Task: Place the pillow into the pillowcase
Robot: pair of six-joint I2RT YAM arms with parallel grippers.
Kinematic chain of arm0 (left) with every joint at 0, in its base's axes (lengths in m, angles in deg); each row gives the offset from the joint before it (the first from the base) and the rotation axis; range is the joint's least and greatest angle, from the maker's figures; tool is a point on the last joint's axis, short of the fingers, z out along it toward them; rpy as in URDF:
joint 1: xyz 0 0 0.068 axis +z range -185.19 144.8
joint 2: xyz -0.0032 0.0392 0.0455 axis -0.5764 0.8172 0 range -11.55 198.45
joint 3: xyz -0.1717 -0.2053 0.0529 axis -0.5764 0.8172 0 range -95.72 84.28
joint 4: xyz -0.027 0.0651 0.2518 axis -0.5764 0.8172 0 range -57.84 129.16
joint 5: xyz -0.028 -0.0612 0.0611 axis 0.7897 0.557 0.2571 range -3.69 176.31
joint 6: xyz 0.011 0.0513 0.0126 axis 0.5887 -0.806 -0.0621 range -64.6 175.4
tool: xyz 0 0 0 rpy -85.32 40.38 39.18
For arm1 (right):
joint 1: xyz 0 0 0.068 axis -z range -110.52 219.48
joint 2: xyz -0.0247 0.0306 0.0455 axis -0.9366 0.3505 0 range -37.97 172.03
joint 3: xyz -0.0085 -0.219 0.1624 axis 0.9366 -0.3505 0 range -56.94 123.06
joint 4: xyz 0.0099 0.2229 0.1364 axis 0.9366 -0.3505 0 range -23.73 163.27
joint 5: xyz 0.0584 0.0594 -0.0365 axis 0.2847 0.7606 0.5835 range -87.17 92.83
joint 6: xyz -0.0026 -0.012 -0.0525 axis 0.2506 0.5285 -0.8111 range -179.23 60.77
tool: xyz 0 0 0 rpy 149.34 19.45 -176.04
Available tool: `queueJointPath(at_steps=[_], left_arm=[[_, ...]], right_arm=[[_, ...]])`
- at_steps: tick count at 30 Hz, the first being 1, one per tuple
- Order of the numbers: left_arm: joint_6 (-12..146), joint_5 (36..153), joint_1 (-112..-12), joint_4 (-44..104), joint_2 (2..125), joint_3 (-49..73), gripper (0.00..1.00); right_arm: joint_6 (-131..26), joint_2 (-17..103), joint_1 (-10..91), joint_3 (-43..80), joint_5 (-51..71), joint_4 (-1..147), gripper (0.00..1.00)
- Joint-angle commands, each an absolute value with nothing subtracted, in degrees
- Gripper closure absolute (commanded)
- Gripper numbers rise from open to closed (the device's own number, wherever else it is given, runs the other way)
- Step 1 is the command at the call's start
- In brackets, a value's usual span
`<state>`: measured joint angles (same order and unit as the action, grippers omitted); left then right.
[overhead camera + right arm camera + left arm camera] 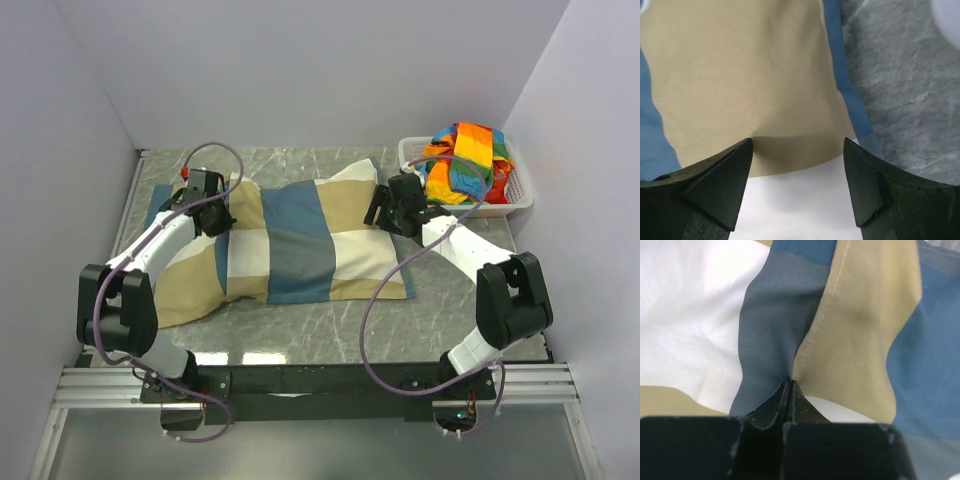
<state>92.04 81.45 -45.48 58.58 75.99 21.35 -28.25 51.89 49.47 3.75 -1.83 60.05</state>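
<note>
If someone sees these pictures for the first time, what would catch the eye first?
The big pillowcase in blocks of blue, tan and off-white lies across the middle of the table. The left hand is shut on a fold of it, while the right hand stands open over a tan block at its right edge. At the back right, a white basket holds a rainbow-striped cloth.

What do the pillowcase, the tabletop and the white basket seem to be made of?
The pillowcase: soft matte woven cloth, likely cotton; it creases and shows a stitched seam. The tabletop: grey veined marble look, slightly glossy; maybe laminate. The white basket: probably moulded plastic, with slotted walls.
</note>
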Motion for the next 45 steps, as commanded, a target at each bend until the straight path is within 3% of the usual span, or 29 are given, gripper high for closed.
queueJointPath(at_steps=[1, 5, 16, 21, 26, 34, 36, 39, 40, 42, 43, 45], left_arm=[[89.06, 80.34, -45.48, 60.98, 73.09, 14.69, 0.99], [87.40, 79.54, -45.30, 63.01, 71.24, 9.50, 0.99], [90.63, 82.01, -36.52, 62.49, 72.90, 12.38, 0.99], [93.27, 78.57, -33.36, 61.08, 76.59, 14.76, 0.99], [94.33, 80.33, -33.17, 59.24, 80.37, 16.08, 0.99], [94.33, 81.92, -33.17, 58.36, 82.05, 16.00, 0.99], [94.33, 82.09, -33.09, 58.27, 82.05, 15.91, 0.99], [94.16, 83.05, -33.17, 57.66, 81.79, 15.99, 0.99], [93.98, 83.41, -33.17, 57.48, 81.70, 15.99, 0.99], [93.98, 83.85, -33.17, 57.30, 81.61, 15.47, 0.99], [94.07, 83.33, -33.26, 57.56, 81.52, 14.60, 0.99], [94.51, 80.62, -32.48, 58.44, 81.35, 13.19, 0.99]], right_arm=[[-28.82, 53.25, 49.97, 3.62, -0.77, 62.63, 0.19], [-29.00, 55.36, 50.67, 4.32, -0.33, 63.07, 0.12], [-23.12, 55.90, 56.91, -1.29, 7.32, 72.28, 0.14], [-17.67, 53.87, 59.54, -9.55, 11.61, 80.90, 0.19], [-12.75, 55.97, 60.08, -13.69, 18.99, 90.92, 0.32], [-4.21, 57.91, 59.03, -21.34, 24.80, 106.31, 0.36], [-3.69, 59.23, 58.76, -20.82, 25.59, 106.84, 0.41], [-1.76, 61.25, 58.76, -20.82, 26.91, 110.44, 0.63], [-1.49, 61.60, 58.85, -20.47, 27.44, 110.79, 0.77], [-1.40, 61.08, 58.76, -18.80, 29.19, 110.53, 0.88], [-2.01, 58.21, 58.76, -18.01, 29.03, 107.31, 1.00], [-7.44, 52.93, 58.67, -12.51, 23.88, 98.28, 1.00]])
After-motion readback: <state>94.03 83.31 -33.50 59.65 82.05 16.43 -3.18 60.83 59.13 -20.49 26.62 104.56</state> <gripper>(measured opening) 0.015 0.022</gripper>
